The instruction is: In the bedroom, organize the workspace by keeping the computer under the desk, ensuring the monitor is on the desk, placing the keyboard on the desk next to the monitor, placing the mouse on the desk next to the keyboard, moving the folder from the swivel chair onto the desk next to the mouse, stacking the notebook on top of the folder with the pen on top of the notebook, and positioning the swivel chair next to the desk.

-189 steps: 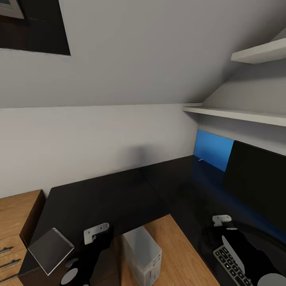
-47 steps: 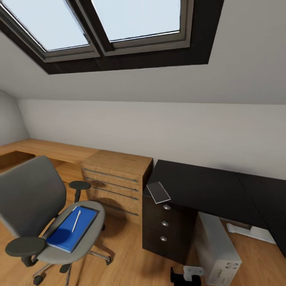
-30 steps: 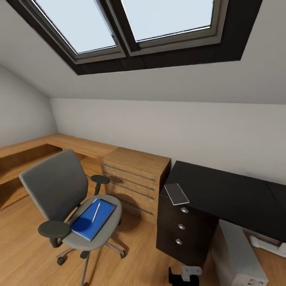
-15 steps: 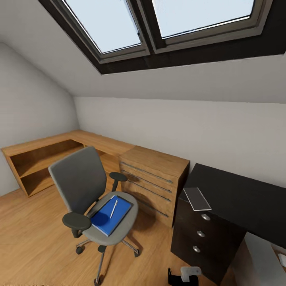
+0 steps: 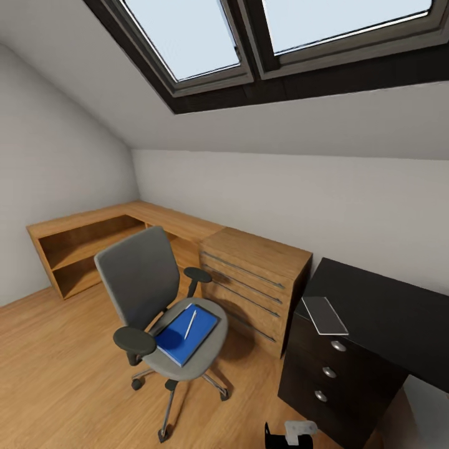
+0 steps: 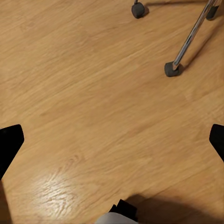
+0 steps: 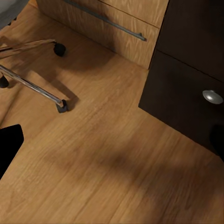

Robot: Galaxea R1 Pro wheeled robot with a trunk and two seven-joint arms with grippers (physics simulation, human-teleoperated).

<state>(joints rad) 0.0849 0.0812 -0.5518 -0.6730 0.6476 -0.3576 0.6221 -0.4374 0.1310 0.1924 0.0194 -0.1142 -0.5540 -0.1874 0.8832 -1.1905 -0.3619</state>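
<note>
**Chair, folder and pen in view; both claws over bare floor**

The swivel chair (image 5: 161,298) stands on the light wood floor (image 5: 56,368), out in front of the light-wood drawer chest (image 5: 255,277) and off to the left of the black bench (image 5: 380,318). On its seat lies the blue folder (image 5: 186,327), with the white pen (image 5: 190,323) resting on top of it, slanted across the cover. The dark-grey notebook (image 5: 324,315) sits on the bench near its left end, just above the pedestal drawers with their round silver knobs (image 5: 338,345).

The left claw (image 6: 112,144) is spread wide, its dark fingertips (image 6: 9,144) at opposite edges of the wrist view, holding nothing. Ahead of it is plain floor, with three of the chair's casters (image 6: 171,69) and a chrome leg beyond.

The right claw (image 7: 112,140) also looks spread and empty; one dark fingertip (image 7: 8,142) shows clearly at one side, the other only as a dark patch at the opposite edge. In front of it the floor runs up to the bench pedestal (image 7: 186,93) with one knob (image 7: 213,96), the drawer chest (image 7: 107,23) beside it, and the chair's base (image 7: 32,86) off to the other side.

A white part of the robot (image 5: 298,429) pokes in at the bottom of the head view. Dark-framed skylights (image 5: 249,43) sit in the sloped ceiling overhead.
</note>
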